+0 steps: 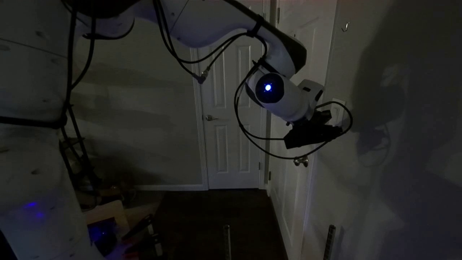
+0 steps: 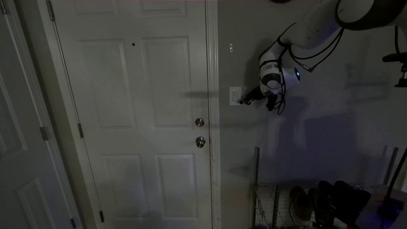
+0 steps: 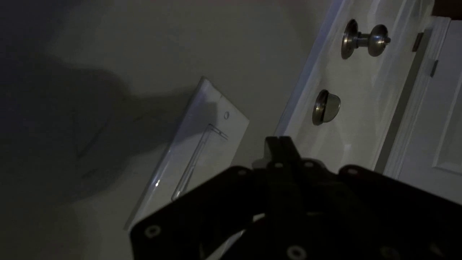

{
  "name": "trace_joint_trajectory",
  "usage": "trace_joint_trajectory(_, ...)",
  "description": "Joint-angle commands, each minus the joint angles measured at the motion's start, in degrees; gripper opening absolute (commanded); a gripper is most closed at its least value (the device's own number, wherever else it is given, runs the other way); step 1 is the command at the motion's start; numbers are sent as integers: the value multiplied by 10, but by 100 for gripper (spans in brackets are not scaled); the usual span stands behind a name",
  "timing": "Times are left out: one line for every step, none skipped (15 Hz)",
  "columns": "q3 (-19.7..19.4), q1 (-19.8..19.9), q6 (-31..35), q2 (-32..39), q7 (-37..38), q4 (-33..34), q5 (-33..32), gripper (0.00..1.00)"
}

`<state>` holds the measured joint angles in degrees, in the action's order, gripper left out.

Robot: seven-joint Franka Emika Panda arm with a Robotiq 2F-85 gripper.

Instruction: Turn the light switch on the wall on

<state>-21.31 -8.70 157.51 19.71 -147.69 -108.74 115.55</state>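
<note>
The light switch (image 2: 235, 96) sits on the wall (image 2: 235, 184) beside the door (image 2: 136, 140), probably stiff, smooth plastic, its paddle (image 3: 207, 160) better pushed than gripped; the jaws, closed on nothing, stand near it, pointing toward the door, contact unclear

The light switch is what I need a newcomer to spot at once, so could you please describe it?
In an exterior view, find the big white door with a round metal knob, then the pale wall just to its right. The light switch is mounted there, below a small hook. Unlike the knob and hook, it is a flat, white, upright rectangle.
</note>
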Motion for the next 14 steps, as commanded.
trace_joint_trajectory(-3, 0, 3, 2, -17, 15, 29, 2)
trace_joint_trajectory(-4, 0, 4, 3, -18, 19, 35, 2)
trace_joint_trajectory(-4, 2, 5, 10, -11, 29, 35, 2)
trace_joint_trajectory(-4, 3, 5, 14, -10, 35, 36, 2)
trace_joint_trajectory(-5, 3, 6, 17, -10, 40, 37, 2)
trace_joint_trajectory(-6, 3, 6, 20, -11, 44, 38, 2)
trace_joint_trajectory(-7, 4, 6, 24, -9, 50, 38, 2)
trace_joint_trajectory(-7, 4, 6, 28, -7, 53, 36, 2)
trace_joint_trajectory(-7, 3, 6, 30, -6, 56, 34, 2)
trace_joint_trajectory(-7, 3, 6, 33, -5, 59, 34, 2)
trace_joint_trajectory(-8, 3, 5, 37, -12, 66, 41, 2)
trace_joint_trajectory(-9, 3, 5, 40, -14, 72, 45, 2)
trace_joint_trajectory(-9, 3, 7, 44, -15, 80, 49, 2)
trace_joint_trajectory(-10, 3, 7, 47, -13, 85, 50, 2)
